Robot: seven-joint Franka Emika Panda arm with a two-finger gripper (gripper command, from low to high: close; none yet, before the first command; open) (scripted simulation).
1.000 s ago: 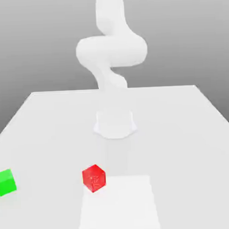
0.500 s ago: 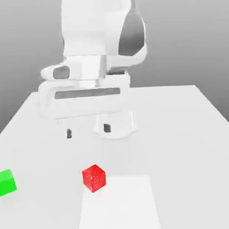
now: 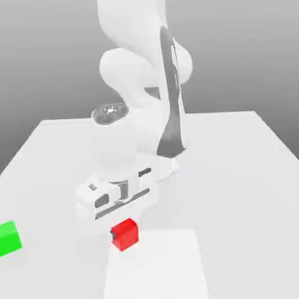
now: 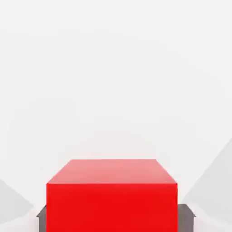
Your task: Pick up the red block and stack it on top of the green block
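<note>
The red block (image 3: 125, 234) rests on the white table, at the far-left corner of a paler square patch (image 3: 156, 268). My gripper (image 3: 122, 229) has come down over it, and the white hand covers the block's upper left part. In the hand view the red block (image 4: 111, 197) is very close. Dark pads (image 4: 186, 216) press against both of its sides, so the gripper is shut on it. The green block (image 3: 8, 237) sits alone near the table's edge at the exterior view's left, well apart from the gripper.
The arm's base (image 3: 168, 166) stands at the middle of the table behind the hand. The bent arm (image 3: 145, 72) rises above it. Bare table (image 3: 245, 184) stretches to the exterior view's right.
The hand has dropped from high above the table down onto the red block, and its fingers have come in against the block's sides. Neither block has shifted.
</note>
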